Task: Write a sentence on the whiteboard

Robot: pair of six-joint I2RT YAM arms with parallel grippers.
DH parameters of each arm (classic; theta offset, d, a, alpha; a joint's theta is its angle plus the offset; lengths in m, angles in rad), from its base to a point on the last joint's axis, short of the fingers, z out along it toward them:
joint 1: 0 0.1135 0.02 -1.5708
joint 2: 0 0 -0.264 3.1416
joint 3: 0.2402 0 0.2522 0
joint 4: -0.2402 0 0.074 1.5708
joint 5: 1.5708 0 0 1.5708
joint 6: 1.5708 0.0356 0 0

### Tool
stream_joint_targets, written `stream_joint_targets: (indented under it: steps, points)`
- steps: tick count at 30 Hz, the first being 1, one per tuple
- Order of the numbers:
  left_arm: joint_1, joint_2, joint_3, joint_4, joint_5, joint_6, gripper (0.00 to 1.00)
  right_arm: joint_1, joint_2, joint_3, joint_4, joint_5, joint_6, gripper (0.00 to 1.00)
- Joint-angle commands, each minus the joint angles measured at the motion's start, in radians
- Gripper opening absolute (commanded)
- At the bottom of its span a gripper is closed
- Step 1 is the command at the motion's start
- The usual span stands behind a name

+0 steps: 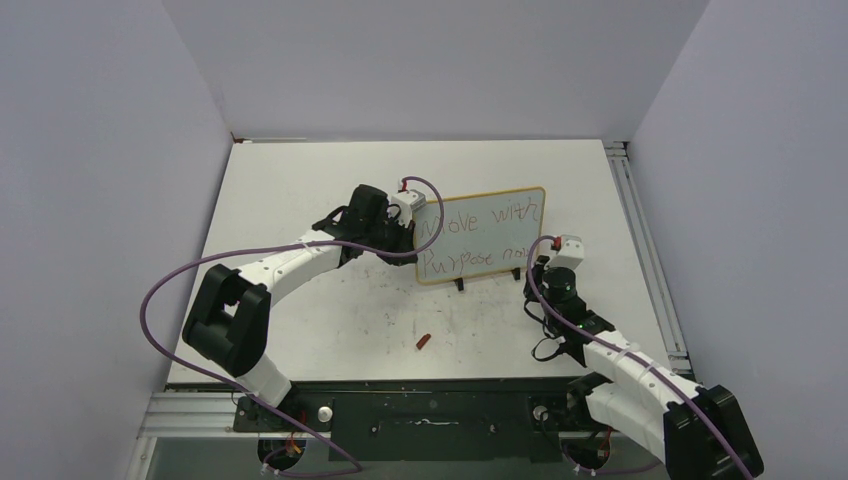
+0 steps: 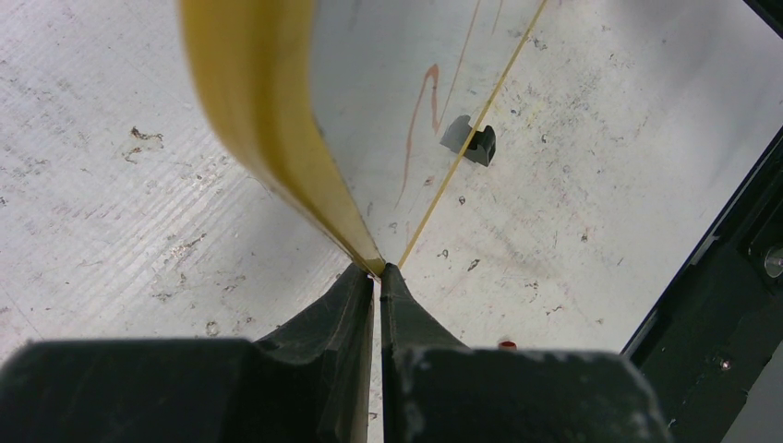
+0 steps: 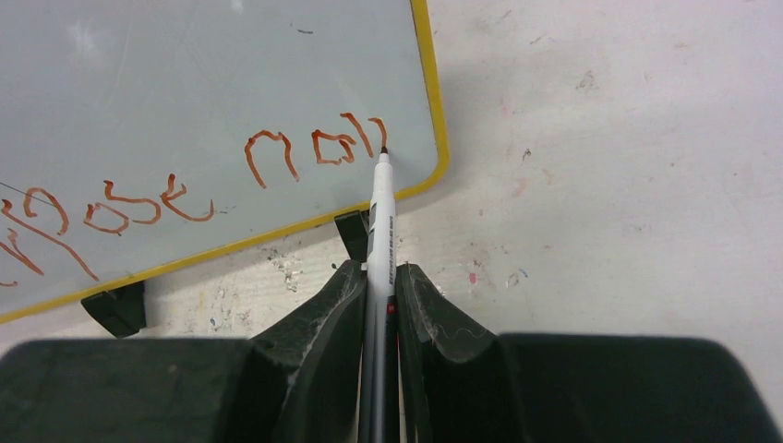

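Note:
The whiteboard (image 1: 497,232) stands on the table on its black feet (image 3: 115,309), with a yellow frame (image 2: 268,120). The sentence (image 1: 470,240) runs in two reddish-brown lines; its last letters (image 3: 314,148) sit near the lower right corner. My left gripper (image 1: 412,235) (image 2: 379,269) is shut on the whiteboard's left edge. My right gripper (image 1: 540,265) (image 3: 379,272) is shut on a white marker (image 3: 381,212). The marker's tip touches the whiteboard face at the lower end of the last stroke.
A red marker cap (image 1: 423,341) lies on the table in front of the whiteboard, between the two arms. A metal rail (image 1: 640,250) runs along the table's right side. The black base frame (image 1: 430,415) lines the near edge.

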Motion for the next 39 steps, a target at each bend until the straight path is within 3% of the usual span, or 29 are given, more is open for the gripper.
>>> stream_joint_targets:
  steps: [1,20,39]
  points:
    - [0.009,-0.05,0.051,0.027,0.017,0.009,0.0,-0.006,0.017,0.041,0.028,-0.038,-0.002,0.05]
    - [0.009,-0.048,0.05,0.026,0.016,0.009,0.0,-0.006,-0.125,-0.002,0.009,0.018,0.0,0.05]
    - [0.009,-0.041,0.05,0.028,0.018,0.009,0.0,-0.02,-0.029,0.009,0.076,-0.003,-0.018,0.05]
